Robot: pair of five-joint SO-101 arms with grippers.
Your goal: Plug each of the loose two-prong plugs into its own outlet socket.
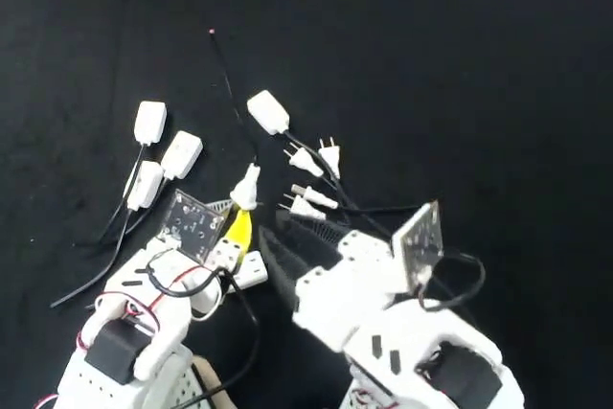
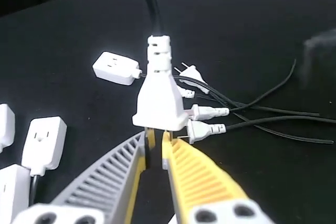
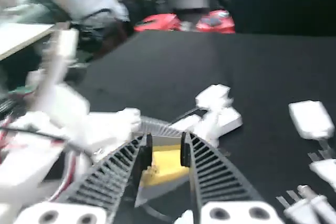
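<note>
Left gripper [image 2: 156, 136] is clamping one plug [image 2: 157, 98], right gripper [image 3: 165, 142] is mostly closed and empty; four loose plugs [image 1: 304, 161] are lying unplugged beside empty sockets [image 1: 181, 154].

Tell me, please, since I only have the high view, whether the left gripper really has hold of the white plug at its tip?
Observer: Yes. The left wrist view shows the left gripper shut on the wide prong end of the white two-prong plug.
Operator: Thank you. Could you also say which way the nearby sockets face?
Observer: In that same view, the outlet socket beside the gripper lies with its slotted face turned up.
</note>
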